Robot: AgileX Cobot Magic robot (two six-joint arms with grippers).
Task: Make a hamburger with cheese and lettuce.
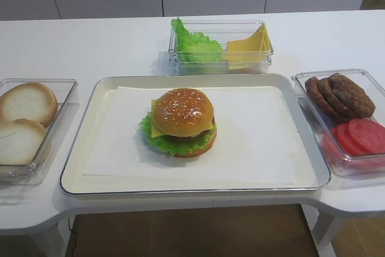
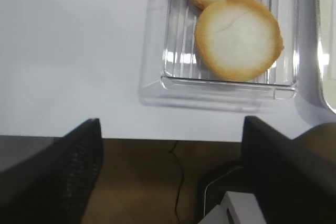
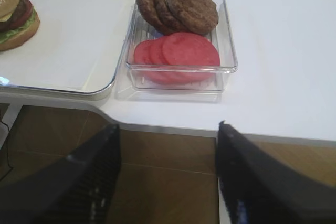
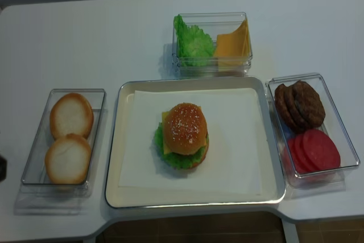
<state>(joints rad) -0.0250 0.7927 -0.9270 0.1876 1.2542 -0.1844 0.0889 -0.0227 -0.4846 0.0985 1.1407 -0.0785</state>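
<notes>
Both claws hang off the near edge of the white table (image 1: 90,40), over brown floor. The left gripper (image 2: 170,174) is spread wide and holds nothing; at its 12 o'clock sits a clear tray (image 2: 231,82) with two pale bun halves (image 2: 239,38). The right gripper (image 3: 168,169) is only partly open and empty, facing a clear box (image 3: 181,80) of dark patties (image 3: 178,6) and red tomato slices (image 3: 178,51).

The hamburger (image 1: 180,123) stands assembled at the centre of a metal tray (image 1: 192,188) lined with white paper (image 1: 258,136). Its seeded golden bun tops a dark patty; the cheese (image 1: 156,129) pokes out as a yellow corner at 9 o'clock, and the lettuce (image 1: 157,141) frills out beneath. At the tray's 12 o'clock, a clear bin (image 1: 219,64) holds spare green leaves (image 1: 192,45) and yellow slices (image 1: 249,45).
</notes>
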